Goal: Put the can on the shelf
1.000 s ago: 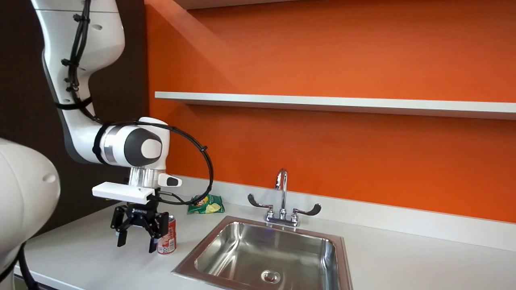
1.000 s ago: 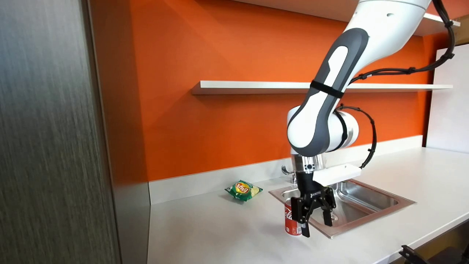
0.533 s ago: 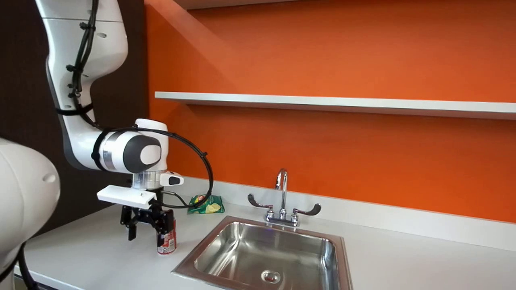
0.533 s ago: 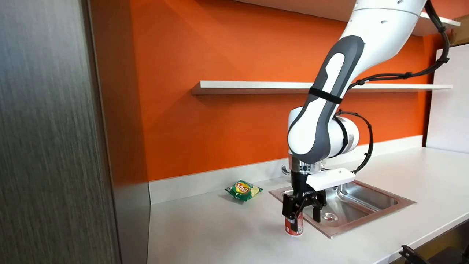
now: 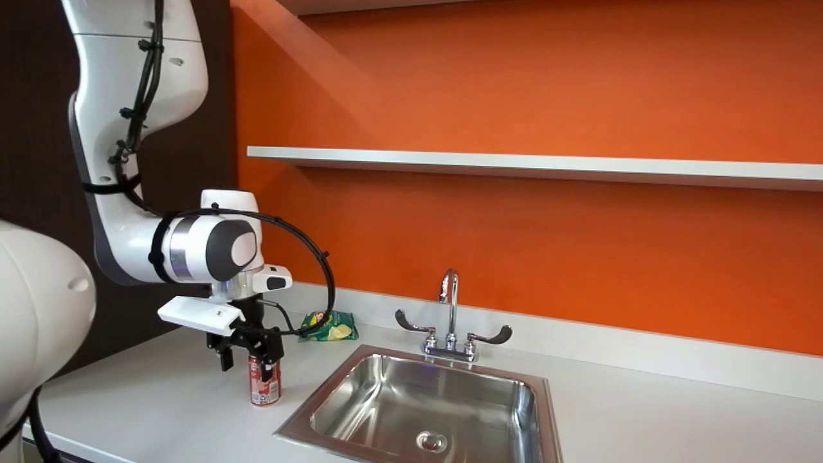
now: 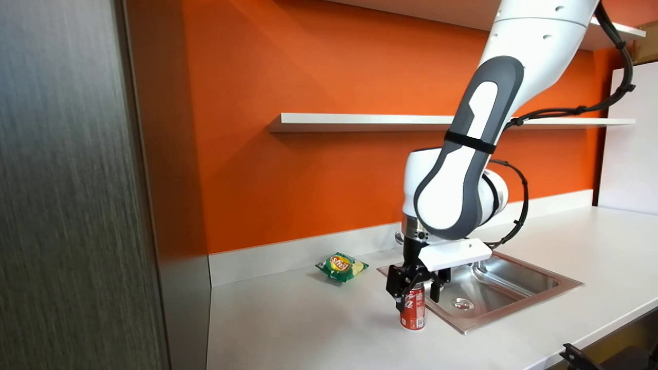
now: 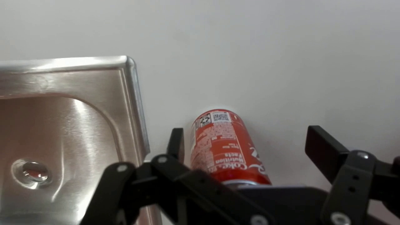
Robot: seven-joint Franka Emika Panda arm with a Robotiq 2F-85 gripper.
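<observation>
A: Where are you finding the can (image 6: pixel 413 312)?

B: It is standing upright on the counter (image 6: pixel 288 318) in both exterior views, just beside the sink (image 5: pixel 328 393). In the wrist view a strip of counter is running between the 2.

A: And the gripper (image 7: pixel 247 147), how is it hanging?

B: It is hanging from the end of the arm (image 5: pixel 125 225), right at the can. Its 2 fingers (image 7: pixel 325 150) are pointing down and standing well apart. In an exterior view, 1 of them is covering part of the can's red side.

A: What is the wrist view showing?

B: The can is appearing between the 2 fingers, much nearer the finger on that view's left. Counter is showing on both sides of it, only a sliver on that nearer side. Its silver end is partly hiding behind the gripper's black parts. How far down the can the fingers are reaching, I cannot tell.

A: And where is the shelf (image 6: pixel 354 119) running?

B: It is running along the orange wall (image 5: pixel 578 257), well above the can and the sink.

A: Anything else you are seeing?

B: A green chip bag (image 6: pixel 341 267) is lying farther back on the counter, apart from the can, and a tap (image 5: pixel 452 321) is rising behind the sink.
</observation>
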